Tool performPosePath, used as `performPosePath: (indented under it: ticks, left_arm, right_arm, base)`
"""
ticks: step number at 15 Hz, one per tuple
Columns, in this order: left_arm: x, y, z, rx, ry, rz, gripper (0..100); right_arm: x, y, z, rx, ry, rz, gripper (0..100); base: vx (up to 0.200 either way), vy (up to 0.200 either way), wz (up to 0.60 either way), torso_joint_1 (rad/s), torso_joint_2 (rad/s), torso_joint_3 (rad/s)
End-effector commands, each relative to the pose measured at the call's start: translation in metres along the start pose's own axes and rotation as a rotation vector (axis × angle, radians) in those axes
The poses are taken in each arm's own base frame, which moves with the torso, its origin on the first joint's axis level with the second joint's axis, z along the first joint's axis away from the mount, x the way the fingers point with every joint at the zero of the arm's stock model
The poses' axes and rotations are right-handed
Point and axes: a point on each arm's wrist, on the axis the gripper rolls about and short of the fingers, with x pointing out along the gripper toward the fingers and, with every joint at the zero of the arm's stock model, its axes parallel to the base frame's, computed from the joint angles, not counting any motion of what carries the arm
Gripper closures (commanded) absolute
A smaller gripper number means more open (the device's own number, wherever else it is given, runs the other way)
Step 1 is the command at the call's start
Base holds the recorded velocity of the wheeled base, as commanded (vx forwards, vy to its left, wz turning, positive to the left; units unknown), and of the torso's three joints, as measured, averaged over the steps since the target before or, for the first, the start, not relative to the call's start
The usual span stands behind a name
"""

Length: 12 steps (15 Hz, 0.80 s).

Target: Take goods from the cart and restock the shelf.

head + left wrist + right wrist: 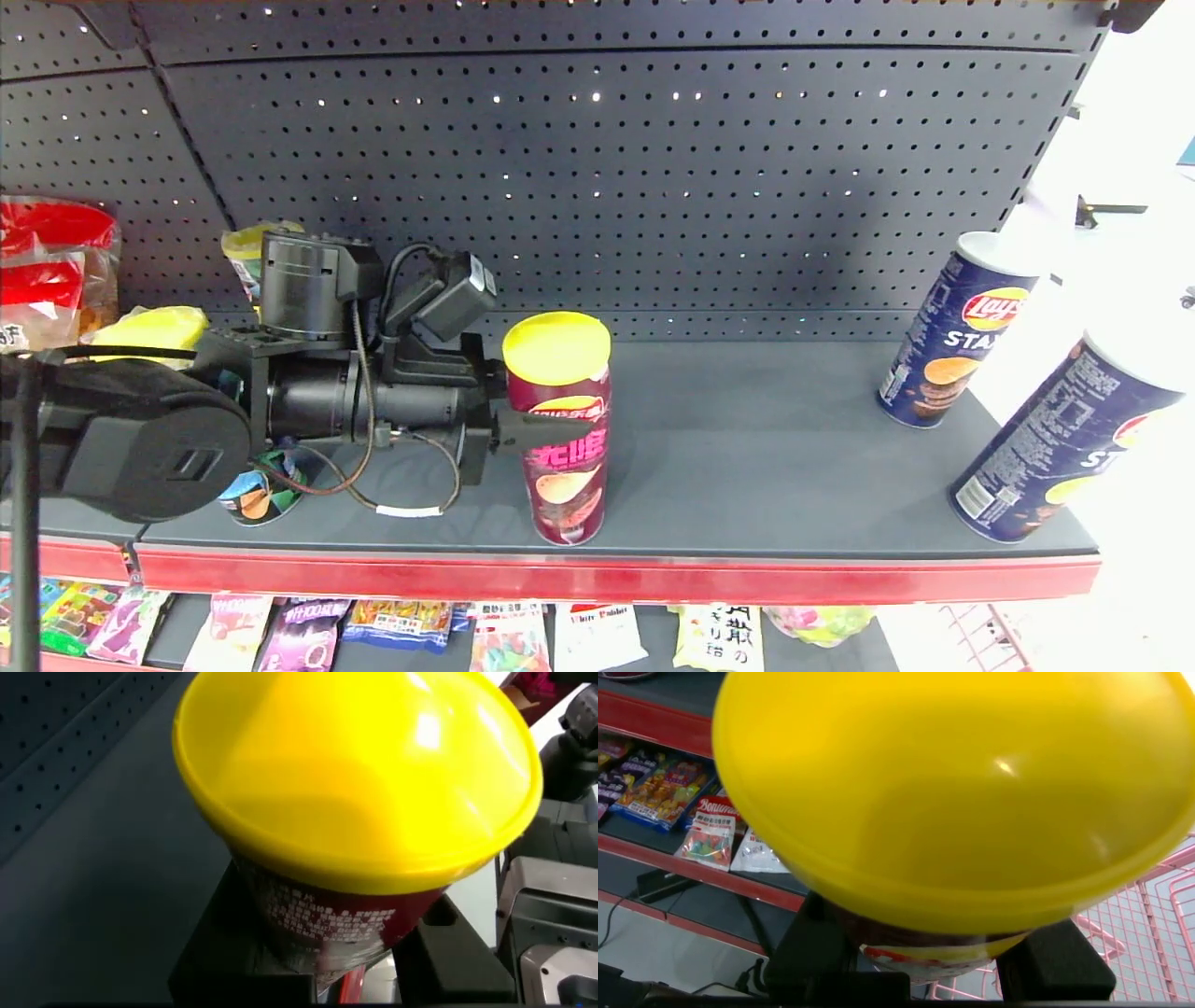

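On the shelf (747, 448), near its front lip, the red can (565, 485) with the yellow lid stands about upright, base apparently down. The left pincer (551, 434) is pinching it mid-body, and two blue cans (952, 331) sit well apart toward the right end. The right pincer (934, 957) pinches a second can (952, 793) beside the cart (1158, 933). Looks like the placing step: next, spread the left grip cleanly, back out without tipping it, then bring up the second.
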Motion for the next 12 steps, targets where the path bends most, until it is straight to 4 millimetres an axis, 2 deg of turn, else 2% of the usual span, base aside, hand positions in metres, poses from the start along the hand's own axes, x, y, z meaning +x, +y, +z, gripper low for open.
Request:
performPosePath:
  ticks: [1, 8, 12]
  left_arm:
    - [-0.0016, -0.0031, -0.006, -0.015, 0.011, -0.012, 100]
    - [-0.0033, -0.0017, -0.0055, -0.005, -0.004, -0.024, 100]
    - [-0.0018, -0.0015, -0.0129, -0.019, 0.015, -0.018, 100]
  right_arm:
    - [0.0001, 0.0, 0.0001, 0.0, 0.001, 0.003, 100]
    - [0.0001, 0.0, -0.0001, 0.0, 0.003, 0.002, 100]
    - [0.0001, 0.0, -0.0001, 0.0, 0.003, 0.002, 100]
  base:
    - [0.0, 0.0, 0.0, 0.0, 0.0, 0.0]
    - [0.0, 0.0, 0.0, 0.0, 0.0, 0.0]
    - [0.0, 0.0, 0.0, 0.0, 0.0, 0.0]
